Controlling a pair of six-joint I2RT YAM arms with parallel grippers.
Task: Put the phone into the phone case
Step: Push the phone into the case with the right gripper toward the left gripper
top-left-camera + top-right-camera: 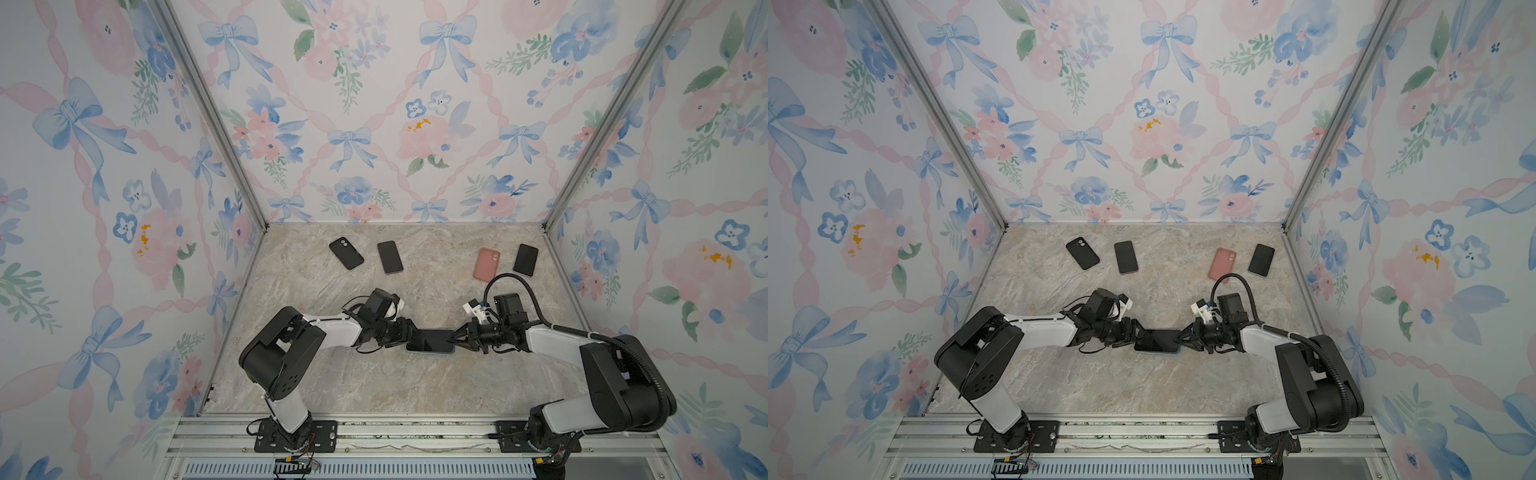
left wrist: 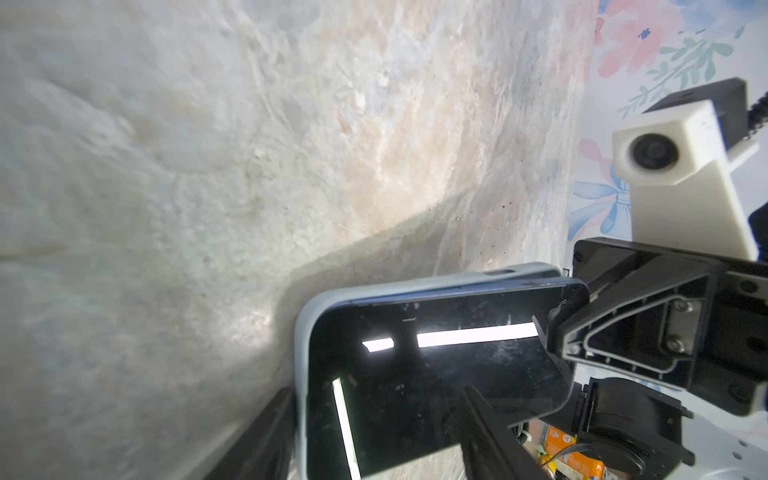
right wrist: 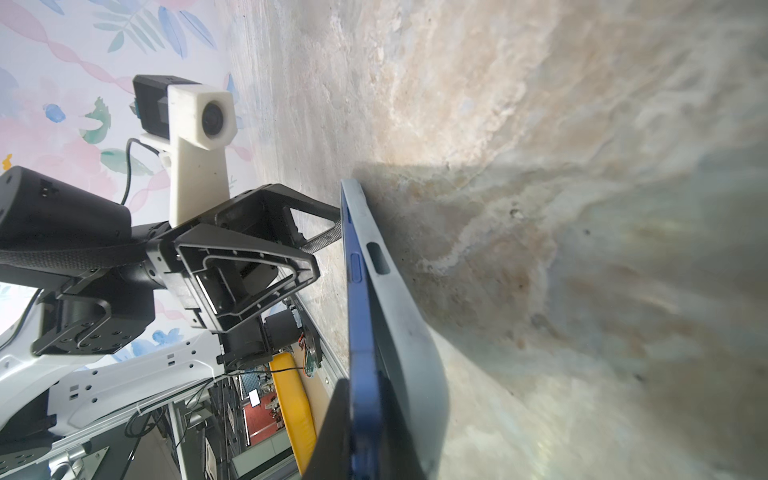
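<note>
Phone (image 1: 430,340) lies 9-to-3 at table (image 1: 374,386) centre, 9 o'clock end seated in phone case (image 3: 399,324), 3 o'clock end raised. My right gripper (image 1: 451,340) pinches that raised end. My left gripper (image 1: 412,337) sits at 9 o'clock, jaws apart (can't tell if gripping).

You're looking down from high at the front in both top views, facing the back wall (image 1: 374,104) and taking in the whole worktop (image 1: 374,386). Your left wrist camera (image 3: 208,120) and right wrist camera (image 2: 660,153) are riding low and close over it, facing each other — both are sharing the phone (image 2: 436,374) between them.
</note>
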